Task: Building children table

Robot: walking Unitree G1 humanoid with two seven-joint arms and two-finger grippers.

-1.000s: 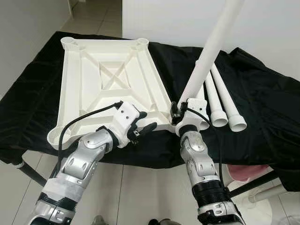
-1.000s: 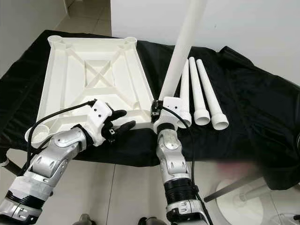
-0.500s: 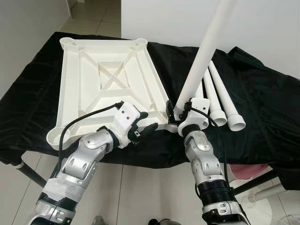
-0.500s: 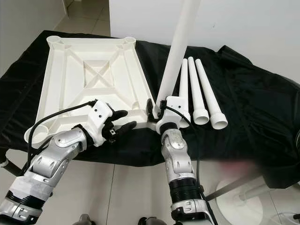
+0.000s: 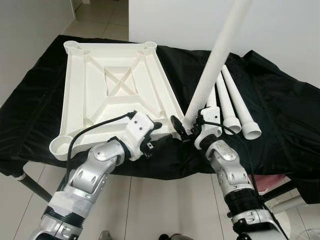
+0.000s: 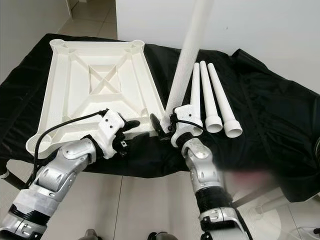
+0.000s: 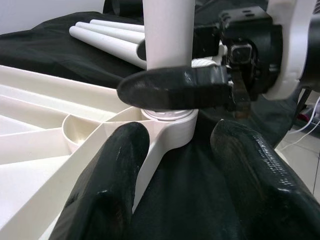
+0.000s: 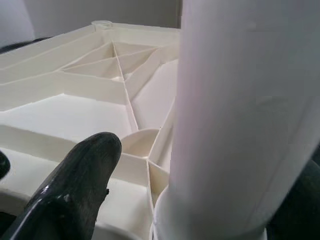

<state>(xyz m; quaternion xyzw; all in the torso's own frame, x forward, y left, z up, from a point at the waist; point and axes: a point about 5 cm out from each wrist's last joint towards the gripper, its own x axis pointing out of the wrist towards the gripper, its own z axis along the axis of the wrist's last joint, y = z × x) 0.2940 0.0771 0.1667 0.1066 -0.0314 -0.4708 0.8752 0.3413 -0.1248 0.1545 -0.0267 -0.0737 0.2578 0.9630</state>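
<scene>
Right claw (image 5: pixel 186 128), open around a tilted table leg (image 5: pixel 212 67) seated at the near-right corner socket (image 7: pixel 170 122) of the inverted table top (image 5: pixel 112 90) lying on the tabletop (image 5: pixel 280 105); left claw (image 5: pixel 159 136) open, straddling that corner; the tilt risks jamming the leg.

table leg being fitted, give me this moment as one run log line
right gripper: open around table leg, foot at corner socket | left gripper: open beside socket | tabletop: upside down | spare legs: lying on cloth
</scene>
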